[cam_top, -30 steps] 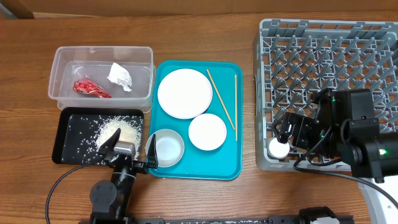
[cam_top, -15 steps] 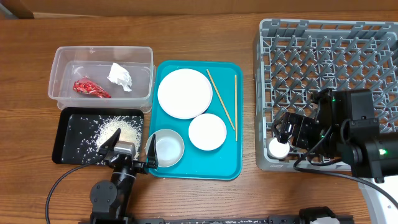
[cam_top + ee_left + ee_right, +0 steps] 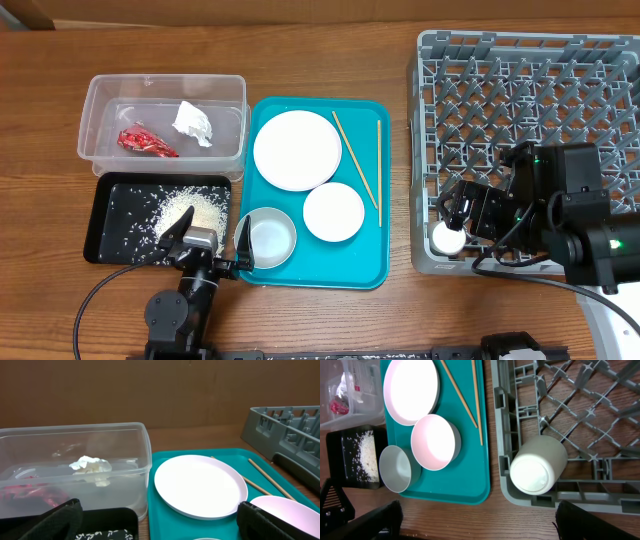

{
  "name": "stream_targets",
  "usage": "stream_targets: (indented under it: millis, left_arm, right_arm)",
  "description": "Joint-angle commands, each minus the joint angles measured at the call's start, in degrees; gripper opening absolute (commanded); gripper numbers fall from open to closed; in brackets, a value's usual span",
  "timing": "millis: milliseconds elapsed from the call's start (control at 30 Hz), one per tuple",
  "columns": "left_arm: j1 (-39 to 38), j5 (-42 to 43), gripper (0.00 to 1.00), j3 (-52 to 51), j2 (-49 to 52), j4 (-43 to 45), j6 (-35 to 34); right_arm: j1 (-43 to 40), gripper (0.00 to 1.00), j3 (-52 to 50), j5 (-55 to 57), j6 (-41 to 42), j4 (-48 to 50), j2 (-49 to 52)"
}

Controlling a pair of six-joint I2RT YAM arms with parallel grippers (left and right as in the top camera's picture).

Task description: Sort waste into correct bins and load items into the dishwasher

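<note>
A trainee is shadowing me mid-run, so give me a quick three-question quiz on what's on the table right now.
1. How many chopsticks lie on the teal tray?
2. True or false: the red wrapper lies inside the clear tub.
3. Where is the white cup? A: on the teal tray. B: in the dish rack. C: in the clear tub.

Key: 1. two; 2. true; 3. B
</note>
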Motion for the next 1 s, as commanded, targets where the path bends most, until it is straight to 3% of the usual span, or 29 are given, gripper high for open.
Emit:
stream_targets:
  millis: [0,433,567,633,833,900,967]
  left_arm:
    - [0.3,0.0,1.00,-0.6,-0.4,0.4,-0.4]
    - [0.3,0.0,1.00,-0.6,-0.4,0.4,-0.4]
    - [0.3,0.0,1.00,-0.6,-0.4,0.4,-0.4]
    - [0.3,0.0,1.00,-0.6,-0.4,0.4,-0.4]
    - [0.3,0.0,1.00,-0.6,-0.4,0.4,-0.4]
    - [0.3,0.0,1.00,-0.6,-0.4,0.4,-0.4]
    - [0.3,0.0,1.00,-0.6,-0.4,0.4,-0.4]
  right_arm:
    - [0.4,1.00,0.8,-0.3,-0.2,0.3,-0.3]
    - [0.4,1.00,0.8,-0.5,0.3,0.7,-0.3]
    - [0.4,1.00,0.8,-2.0,3.5,11.9,0.0]
    - [1.4,0.91,0.8,-5.5,2.7,14.6,1.1]
    - [14.7,0.91,0.8,-3.6,1.8,16.1,9.2]
    - [23.8,0.86,0.8,5.9,6.3,16.6,16.4]
    - [27.6,0.85,0.8,11.8,9.7,16.7,21.6]
